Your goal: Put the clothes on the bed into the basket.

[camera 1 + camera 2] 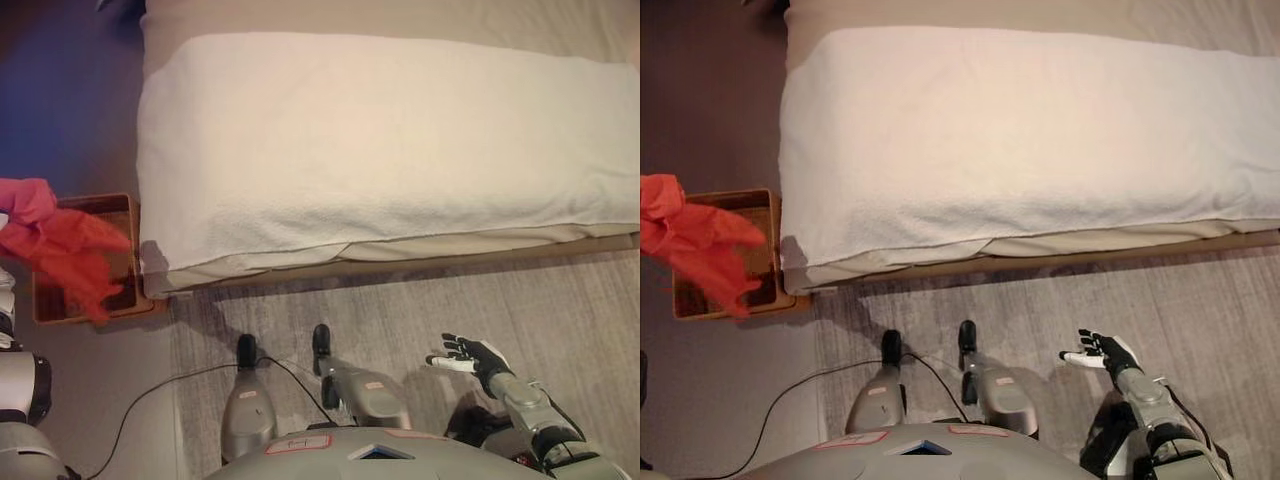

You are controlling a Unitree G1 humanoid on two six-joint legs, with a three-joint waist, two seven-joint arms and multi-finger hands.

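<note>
A red cloth hangs in the air at the far left, bunched at its top and trailing down over the brown rectangular basket. The basket stands on the floor by the bed's near left corner. My left hand is holding the bunched top of the cloth, out of sight beyond the view's left edge. My right hand is open, fingers pointing down, low on the right over the rug and away from the bed. The bed is covered by a white blanket, and I see only the blanket on it.
A grey rug lies in front of the bed. Bare brown floor runs along the left around the basket. The bed's long edge crosses the view above the rug.
</note>
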